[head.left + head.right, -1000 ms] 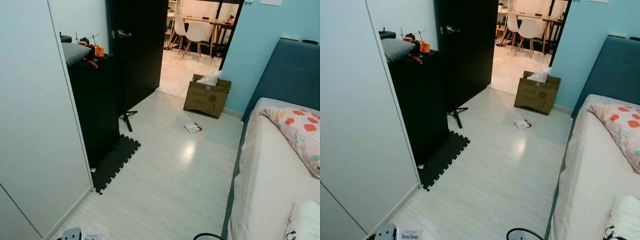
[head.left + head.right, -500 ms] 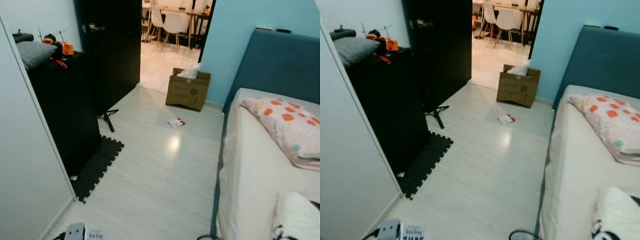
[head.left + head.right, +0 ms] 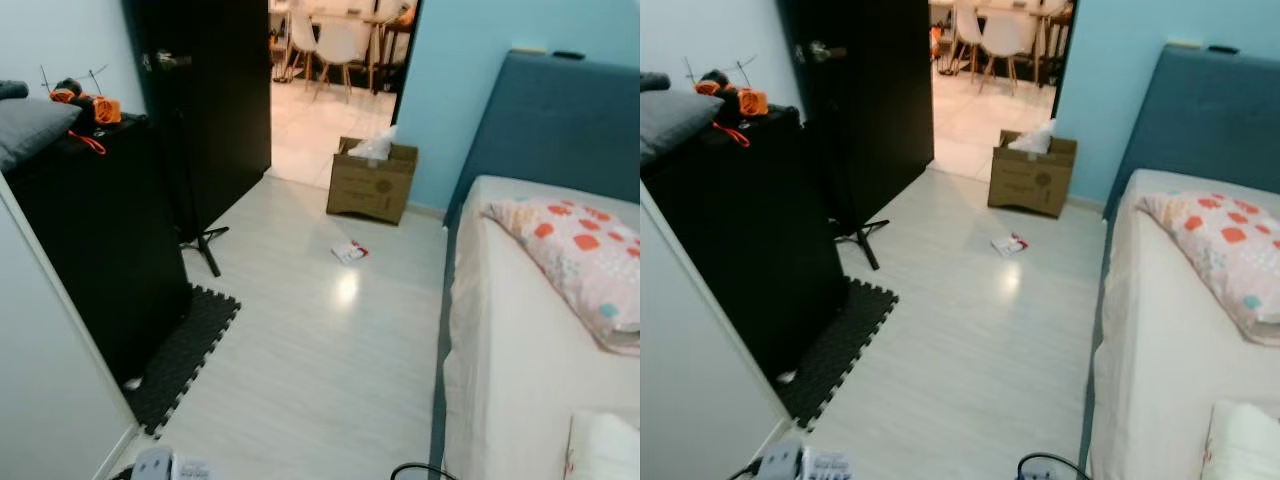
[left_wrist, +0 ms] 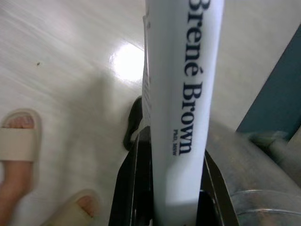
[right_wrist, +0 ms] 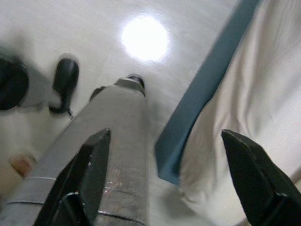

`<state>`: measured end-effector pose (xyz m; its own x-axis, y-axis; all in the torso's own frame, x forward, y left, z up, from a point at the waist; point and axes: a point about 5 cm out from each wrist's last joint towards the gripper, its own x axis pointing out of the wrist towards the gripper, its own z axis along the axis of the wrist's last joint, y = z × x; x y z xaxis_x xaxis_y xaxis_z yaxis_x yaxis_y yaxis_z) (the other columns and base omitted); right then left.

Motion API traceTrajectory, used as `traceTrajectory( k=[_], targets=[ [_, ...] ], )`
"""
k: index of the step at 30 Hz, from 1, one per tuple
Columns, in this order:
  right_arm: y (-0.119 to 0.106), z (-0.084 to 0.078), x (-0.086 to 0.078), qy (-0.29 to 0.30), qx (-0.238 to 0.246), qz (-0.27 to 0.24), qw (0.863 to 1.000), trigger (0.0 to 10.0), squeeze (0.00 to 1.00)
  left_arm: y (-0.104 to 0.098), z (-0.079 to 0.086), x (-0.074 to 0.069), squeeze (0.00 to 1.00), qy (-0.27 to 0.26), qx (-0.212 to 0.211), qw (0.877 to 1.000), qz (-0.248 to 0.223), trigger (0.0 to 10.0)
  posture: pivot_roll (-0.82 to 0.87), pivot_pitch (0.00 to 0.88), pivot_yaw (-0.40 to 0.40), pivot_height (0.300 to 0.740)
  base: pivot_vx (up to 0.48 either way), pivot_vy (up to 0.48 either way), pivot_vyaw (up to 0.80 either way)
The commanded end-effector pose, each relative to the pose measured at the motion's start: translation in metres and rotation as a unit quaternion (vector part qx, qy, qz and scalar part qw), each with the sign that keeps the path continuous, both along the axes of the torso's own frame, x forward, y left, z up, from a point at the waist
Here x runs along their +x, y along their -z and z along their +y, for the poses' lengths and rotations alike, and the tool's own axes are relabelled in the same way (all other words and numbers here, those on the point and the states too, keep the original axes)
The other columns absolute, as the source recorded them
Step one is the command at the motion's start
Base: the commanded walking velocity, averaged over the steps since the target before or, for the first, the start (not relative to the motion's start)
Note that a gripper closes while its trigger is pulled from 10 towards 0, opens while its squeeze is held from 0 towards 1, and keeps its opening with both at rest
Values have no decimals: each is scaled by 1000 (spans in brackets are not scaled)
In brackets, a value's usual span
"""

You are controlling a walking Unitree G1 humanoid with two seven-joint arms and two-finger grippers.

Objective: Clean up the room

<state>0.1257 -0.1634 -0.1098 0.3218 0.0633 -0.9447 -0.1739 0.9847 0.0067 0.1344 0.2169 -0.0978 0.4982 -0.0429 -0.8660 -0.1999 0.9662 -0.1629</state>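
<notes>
My left gripper is shut on a white book, its spine printed "Brené Brown", held low at my left side. The book's top edge peeks in at the bottom of the eye views. My right gripper hangs open with nothing between its fingers, above the floor by the bed's blue edge. A small red and white packet lies on the pale floor ahead. Behind it, beside the open doorway, stands a cardboard box with white stuffing on top.
A bed with a patterned pillow and blue headboard runs along the right. On the left are a black cabinet, a foam mat and a tripod. A person's sandalled feet stand close by my left side.
The camera has swung right and moved a little forward, so the white wardrobe has slid out on the left. Nothing in the room itself has moved.
</notes>
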Motion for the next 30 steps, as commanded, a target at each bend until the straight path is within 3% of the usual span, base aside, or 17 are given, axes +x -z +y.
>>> traceTrajectory(
  k=[1, 6, 7, 8, 10, 12, 19, 25, 30],
  targets=[
    [5, -5, -17, 21, 3, 24, 999, 10000, 0, -4, -6, 14, 0, 0, -3, 1000, -21, 10000, 141, 0, -57, 740, 0, 0, -625],
    [2, -2, -10, 86, 33, -33, 995, 10000, 0, -4, -6, 15, 0, 2, 2, 1000, -17, 10000, 135, 0, -50, 740, 0, 0, -630],
    [-9, -7, 23, 134, 40, -74, 987, 10000, 0, -4, -5, 15, 0, 3, 2, 1000, -18, 10000, 133, 0, -49, 740, 0, 0, -631],
    [-9, -7, 23, 134, 40, -74, 987, 10000, 0, -4, -5, 15, 0, 3, 2, 1000, -18, 10000, 133, 0, -49, 740, 0, 0, -631],
    [-28, -15, 66, 176, 47, -120, 976, 10000, 0, -5, -5, 16, 0, 5, 3, 1000, -18, 10000, 128, 0, -47, 740, 0, 0, -631],
    [-38, -23, 83, 189, 34, -146, 970, 10000, 0, -5, -5, 17, 0, 7, 4, 1000, -18, 10000, 128, 0, -47, 740, 0, 0, -631],
    [-53, -39, 103, 218, 12, -197, 956, 10000, 0, -5, -7, 18, 0, 10, 4, 1000, -18, 10000, 128, 0, -51, 740, 0, 0, -631],
    [-79, -53, 134, 255, 25, -271, 928, 10000, 0, -4, -10, 16, 0, 13, -1, 1000, -16, 10000, 120, 0, -53, 740, 0, 0, -629],
    [-88, -57, 143, 254, 17, -292, 922, 10000, 0, -4, -11, 16, 0, 14, -1, 1000, -15, 10000, 119, 0, -54, 740, 0, 0, -625]
  ],
)
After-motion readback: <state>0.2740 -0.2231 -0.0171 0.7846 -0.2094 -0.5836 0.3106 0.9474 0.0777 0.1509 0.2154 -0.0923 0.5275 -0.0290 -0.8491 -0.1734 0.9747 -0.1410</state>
